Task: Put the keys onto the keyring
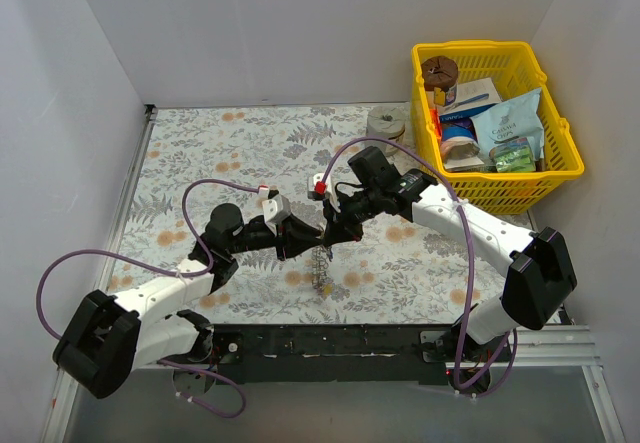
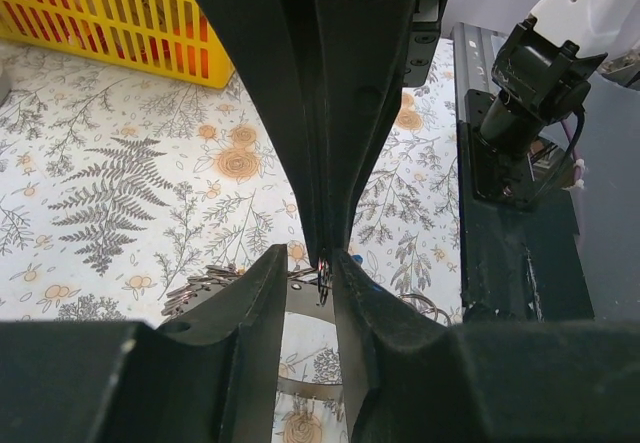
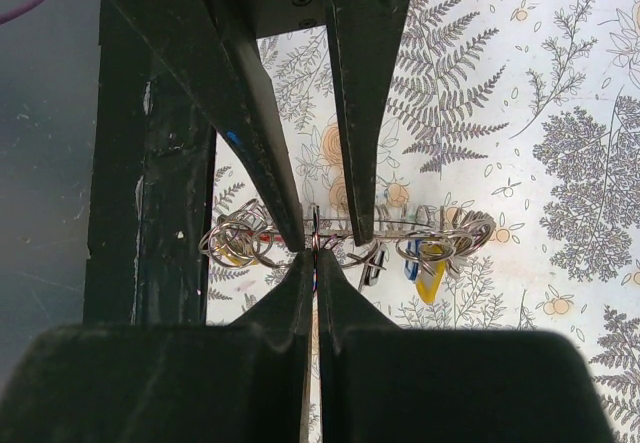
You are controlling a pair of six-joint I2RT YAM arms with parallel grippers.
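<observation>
The keyring (image 1: pixel 320 261) is thin bare metal, grey and glinting, with smooth, round loops; the keys (image 3: pixel 430 281) have smooth coloured plastic heads. Matt black plastic forms the fingers of the left gripper (image 2: pixel 322 263) and right gripper (image 3: pixel 312 251). The table (image 1: pixel 200 153) wears a matt floral-printed cloth; the basket (image 1: pixel 500 195) is glossy yellow plastic

No text, brand or number can be read for sure in any view. In the top view, the things inside the yellow basket (image 1: pixel 573 158) carry printed labels: a blue bag (image 1: pixel 512 118), a white box (image 1: pixel 470 95) with a blue stripe and a small green packet (image 1: pixel 512 158). The print on them is too small and blurred; the pale marks on the blue bag are perhaps a product name, but no letter is clear.
</observation>
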